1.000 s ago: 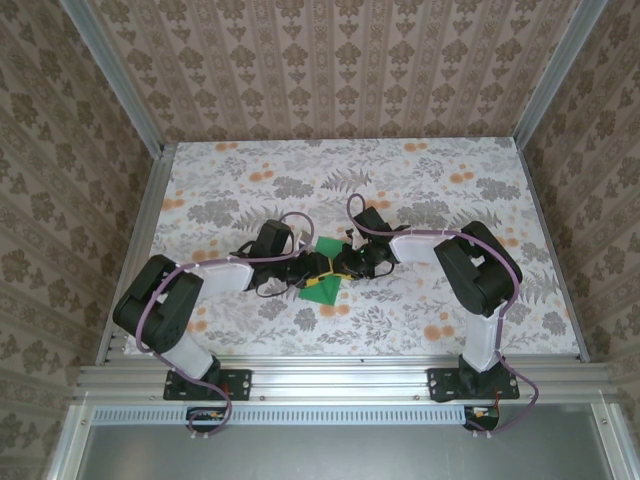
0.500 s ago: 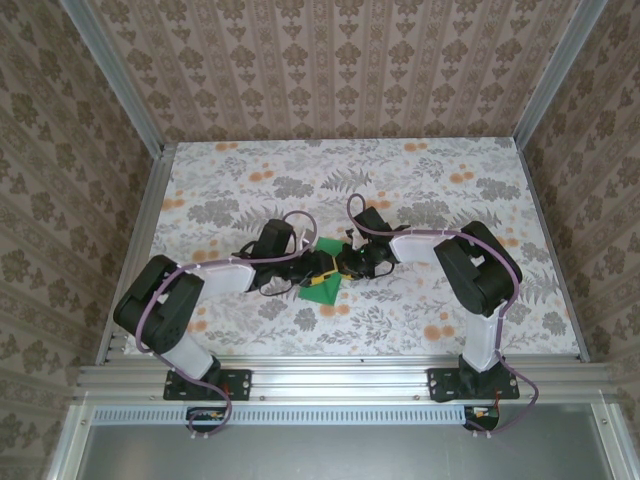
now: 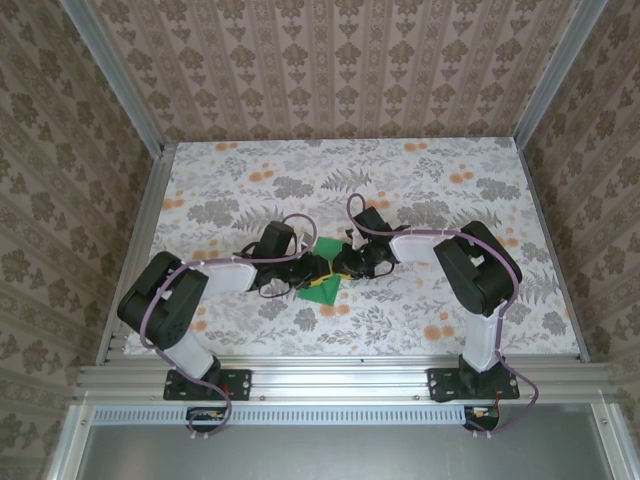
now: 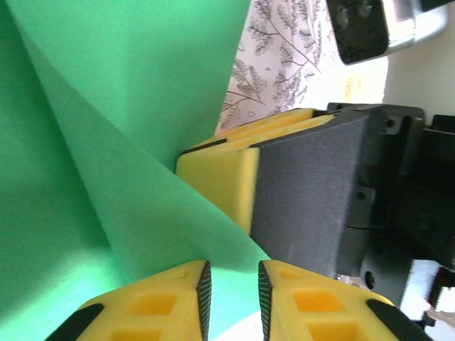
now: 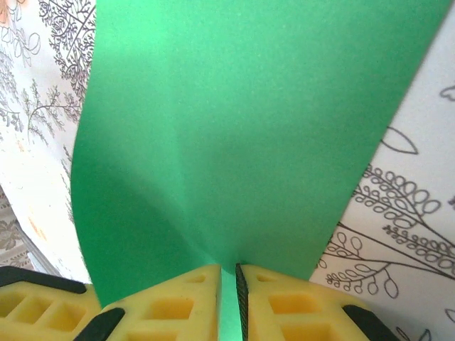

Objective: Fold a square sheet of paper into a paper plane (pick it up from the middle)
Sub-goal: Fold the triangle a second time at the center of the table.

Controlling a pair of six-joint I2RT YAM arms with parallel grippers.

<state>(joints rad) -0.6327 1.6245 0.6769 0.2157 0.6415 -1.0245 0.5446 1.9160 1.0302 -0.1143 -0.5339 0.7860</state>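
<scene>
Overhead | sheet [image 3: 320,291] half hidden | wrists: left gripper [image 4: 231,284], right gripper [image 5: 227,284] at it

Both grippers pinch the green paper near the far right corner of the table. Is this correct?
No. The left gripper and right gripper are at the green paper near the middle of the table, as the top view shows.

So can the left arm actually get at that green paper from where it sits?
Yes, it seems so: the left end effector is right at the green paper, closing on a fold of it. The right end effector is at the sheet too, close alongside, without blocking it.
</scene>
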